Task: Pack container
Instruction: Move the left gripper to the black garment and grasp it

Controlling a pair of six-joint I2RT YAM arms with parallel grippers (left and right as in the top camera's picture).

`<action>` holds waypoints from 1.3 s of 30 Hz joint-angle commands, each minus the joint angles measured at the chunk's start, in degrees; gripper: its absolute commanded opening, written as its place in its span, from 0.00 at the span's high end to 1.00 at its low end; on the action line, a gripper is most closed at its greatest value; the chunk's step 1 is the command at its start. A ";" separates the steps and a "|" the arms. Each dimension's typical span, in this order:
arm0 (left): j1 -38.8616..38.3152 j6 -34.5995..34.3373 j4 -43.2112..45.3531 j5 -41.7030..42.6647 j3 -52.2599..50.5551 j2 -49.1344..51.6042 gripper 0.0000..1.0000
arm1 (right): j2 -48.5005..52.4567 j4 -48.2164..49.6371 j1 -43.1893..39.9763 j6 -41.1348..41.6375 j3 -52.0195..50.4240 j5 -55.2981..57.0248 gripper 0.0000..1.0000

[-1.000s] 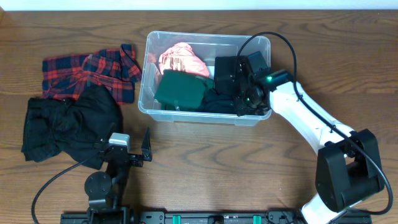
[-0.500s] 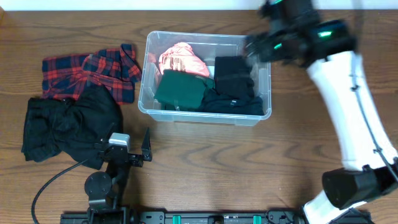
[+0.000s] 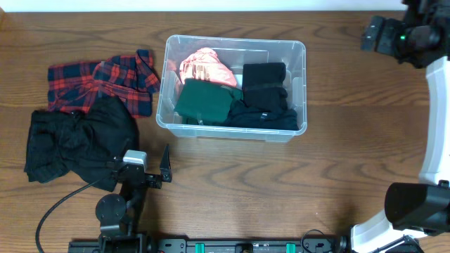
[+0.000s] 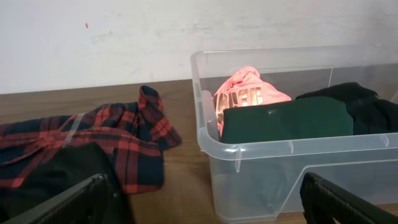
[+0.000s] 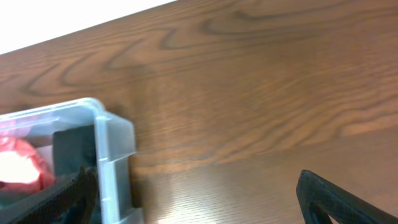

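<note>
While both arms stand away from the clothes, you see the clear rectangular plastic container with rounded corners (image 3: 232, 132) sitting on the brown wood-grain table (image 3: 281, 190), a little behind the middle. Inside it, a pink garment with pale lettering (image 3: 204, 67) lies at the back left. A folded dark green garment (image 3: 204, 100) rests in front of it, partly overlapping it. Folded black clothes (image 3: 266, 95) fill the right half.

Left of the container, a red and navy plaid shirt (image 3: 98, 83) lies loosely folded on the table, its edge just beside the container wall. A crumpled black garment (image 3: 77, 144) sits in front of the shirt, overlapping its near edge.

Your left gripper (image 4: 203, 180) is held well above the front of the table, facing the container's near wall. Its two dark fingers are spread wide with nothing between them.

Your right gripper (image 5: 198, 183) is raised beyond the container's far right corner. Its fingers are also spread wide and hold nothing, with bare table below them.
</note>
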 commanded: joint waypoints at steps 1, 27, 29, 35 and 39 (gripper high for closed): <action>0.24 -0.46 -1.44 0.09 -1.09 -0.02 0.02 | 0.04 -0.20 -1.31 0.76 -0.46 0.17 0.01; 1.49 5.33 -29.05 -7.93 39.80 41.72 0.02 | 0.04 -0.20 -1.40 0.76 -0.46 0.17 0.01; 1.49 4.87 -29.31 -6.12 40.17 46.64 0.02 | 0.04 -0.20 -1.40 0.76 -0.46 0.17 0.01; 1.49 1.31 -23.96 -6.34 40.17 58.25 0.02 | 0.04 -0.20 -1.40 0.76 -0.46 0.17 0.01; 1.51 -3.91 -18.10 -12.31 40.17 62.27 0.02 | 0.04 -0.20 -1.40 0.76 -0.46 0.17 0.01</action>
